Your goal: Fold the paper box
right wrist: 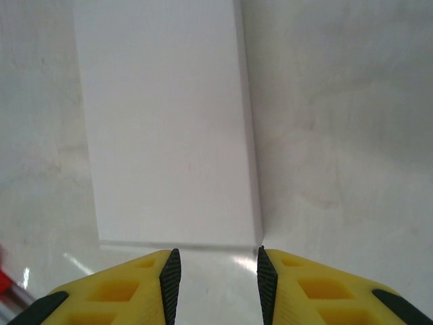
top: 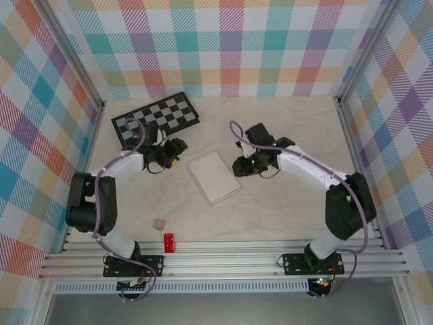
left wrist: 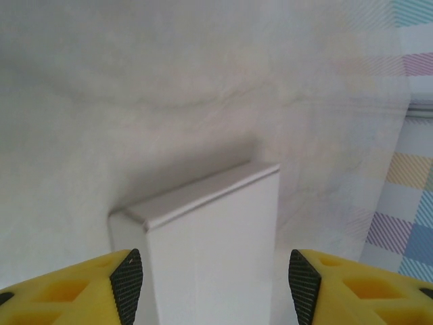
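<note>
The paper box lies closed and flat in the middle of the table, a shallow white rectangle. My left gripper hovers just off its far left corner. In the left wrist view the jaws stand open narrower than the box, and the black pads are clear of its sides. My right gripper is at the box's right edge. In the right wrist view it is open with a narrow gap, and the box's near corner lies right at one fingertip. Nothing is clamped.
A black-and-grey checkerboard lies at the back left behind the left arm. A small tan cube and a red brick sit near the front rail. Plaid walls close in the table on three sides.
</note>
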